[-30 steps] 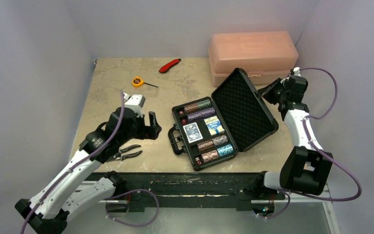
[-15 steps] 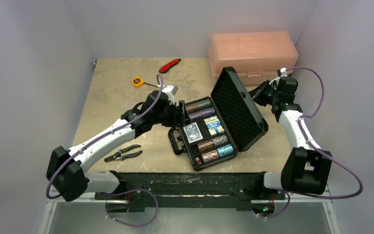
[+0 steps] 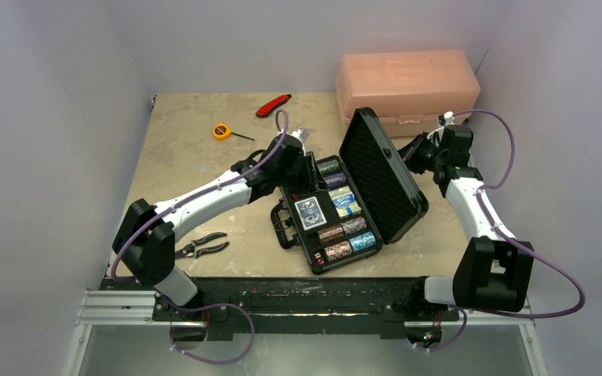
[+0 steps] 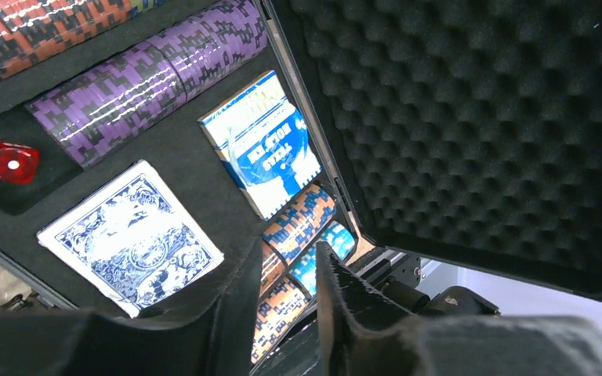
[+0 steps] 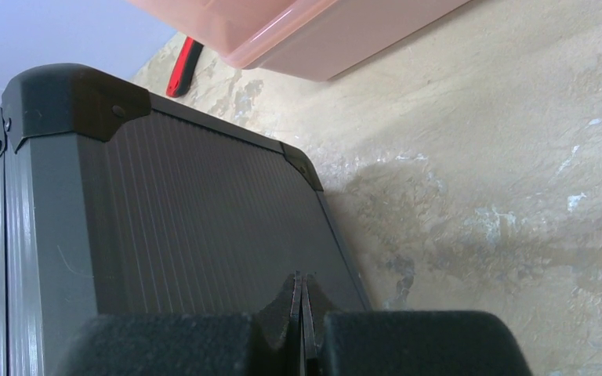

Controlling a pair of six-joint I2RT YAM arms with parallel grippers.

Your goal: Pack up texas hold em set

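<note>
The black case (image 3: 318,264) lies open mid-table, its foam-lined lid (image 3: 380,168) standing tilted over the tray. In the tray are chip rolls (image 3: 346,240), a blue card deck (image 3: 310,212) and a boxed deck (image 3: 345,201). My left gripper (image 3: 311,168) hovers over the tray's far end. In the left wrist view its jaws (image 4: 286,247) stand narrowly open with nothing between them, above purple chips (image 4: 149,74), a red die (image 4: 12,162) and the decks (image 4: 129,235). My right gripper (image 3: 409,150) is shut and empty, its tips (image 5: 301,276) against the lid's ribbed outer face (image 5: 188,204).
A translucent pink box (image 3: 407,82) stands at the back right, just behind the lid. A red utility knife (image 3: 273,104) and a yellow tape measure (image 3: 221,131) lie at the back. Pliers (image 3: 200,247) lie near the front left, beside the left arm.
The left arm swung from the table's left side to over the case's far end, its jaws narrowing. The lid tipped a little further up, with the right gripper following it leftward.
</note>
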